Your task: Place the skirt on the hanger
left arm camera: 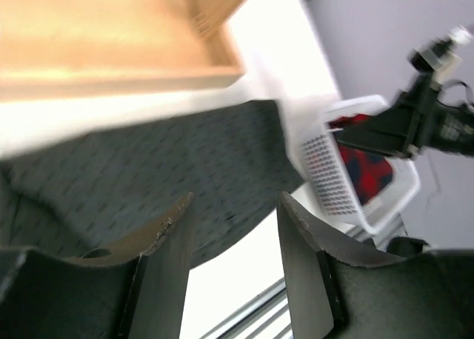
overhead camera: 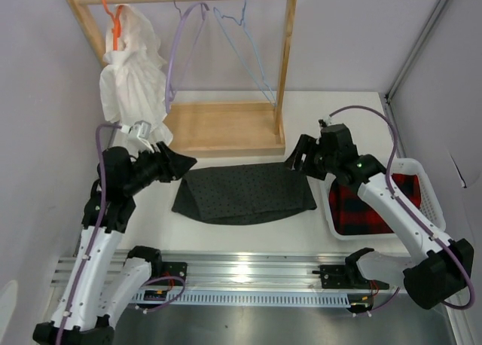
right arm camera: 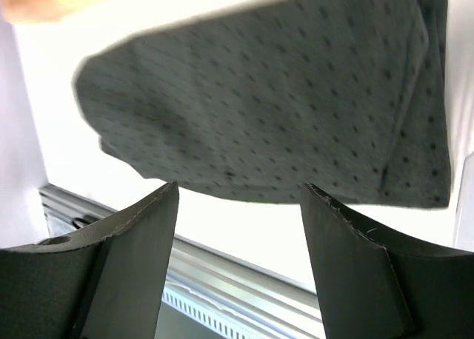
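The dark grey dotted skirt [overhead camera: 245, 193] lies flat on the white table in front of the wooden rack; it also shows in the left wrist view [left arm camera: 155, 183] and the right wrist view [right arm camera: 274, 109]. The thin light-blue wire hanger [overhead camera: 245, 47] hangs on the rack's rail. My left gripper [overhead camera: 181, 164] is open and empty, hovering at the skirt's left end [left arm camera: 233, 206]. My right gripper [overhead camera: 295, 158] is open and empty, hovering at the skirt's right upper corner [right arm camera: 241, 195].
The wooden rack [overhead camera: 226, 126] stands at the back, with a lavender hanger [overhead camera: 184, 44] and a white garment [overhead camera: 132, 70] on an orange hanger [overhead camera: 114, 17]. A white basket [overhead camera: 418, 175] holding red-and-black plaid cloth [overhead camera: 369, 206] sits right of the skirt. A metal rail [overhead camera: 248, 273] runs along the near edge.
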